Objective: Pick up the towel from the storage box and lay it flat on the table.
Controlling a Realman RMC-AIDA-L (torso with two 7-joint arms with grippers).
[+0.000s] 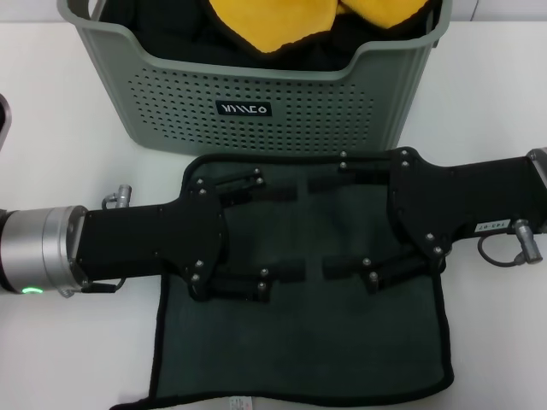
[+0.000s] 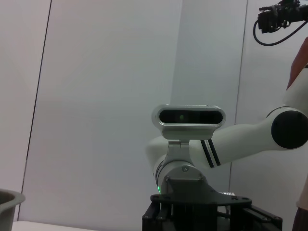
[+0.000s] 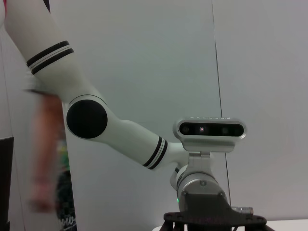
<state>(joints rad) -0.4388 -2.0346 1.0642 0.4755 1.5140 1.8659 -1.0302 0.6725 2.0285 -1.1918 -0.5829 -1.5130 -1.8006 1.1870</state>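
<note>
Dark green towel (image 1: pixel 342 342) spread on white table (image 1: pixel 68 154), lower centre of frame, directly under both my grippers; storage box (image 1: pixel 256 94) above. Left gripper (image 1: pixel 278 231) and right gripper (image 1: pixel 333 226) both splayed open, fingertips facing, gripping nothing; left edge wavy, nearer left

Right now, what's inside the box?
Yellow cloths with black trim lie on dark fabric in the box. Its wall hides anything lower. The towel is out on the table, under both open grippers.
</note>
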